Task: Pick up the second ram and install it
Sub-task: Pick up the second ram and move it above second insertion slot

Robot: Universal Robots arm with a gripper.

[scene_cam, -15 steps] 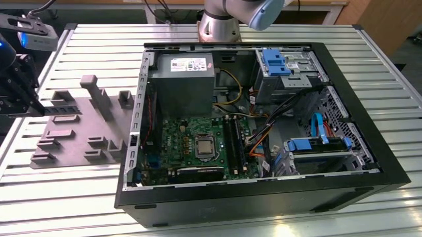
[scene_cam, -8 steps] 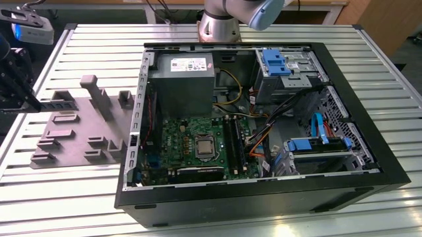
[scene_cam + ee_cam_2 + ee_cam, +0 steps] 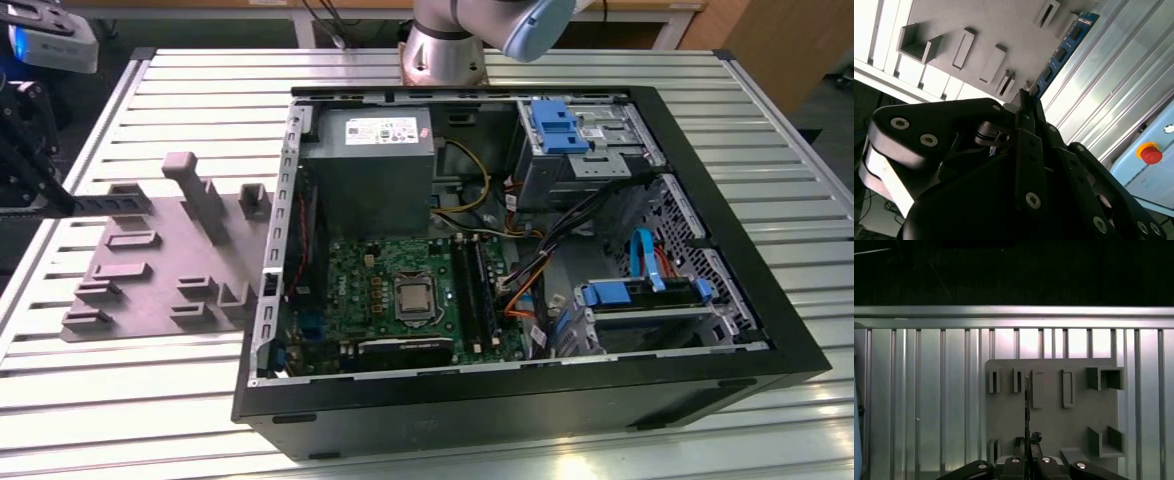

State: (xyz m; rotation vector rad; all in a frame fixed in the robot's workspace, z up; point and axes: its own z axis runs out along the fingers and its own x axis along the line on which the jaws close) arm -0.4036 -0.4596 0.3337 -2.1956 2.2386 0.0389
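My gripper (image 3: pixel 1026 102) is shut on the second ram (image 3: pixel 1061 50), a thin blue-green stick with dark chips that sticks out past the fingertips. In the first wrist view the ram (image 3: pixel 1026 405) appears edge-on as a thin line rising from the gripper (image 3: pixel 1026 457) over the grey fixture plate (image 3: pixel 1054 435). In the exterior view the gripper (image 3: pixel 38 185) is at the far left edge, with the ram (image 3: pixel 107 202) held over the plate's (image 3: pixel 147 280) far end. The long black memory slots (image 3: pixel 474 285) lie on the green motherboard inside the open computer case.
The open black case (image 3: pixel 787 340) takes up the table's middle and the exterior view's right, with power supply (image 3: pixel 367 165), blue drive brackets (image 3: pixel 554 125) and cables (image 3: pixel 527 285) around the motherboard. The fixture plate has raised blocks and slots (image 3: pixel 194 185). A red stop button (image 3: pixel 1151 152) sits beyond the slatted table.
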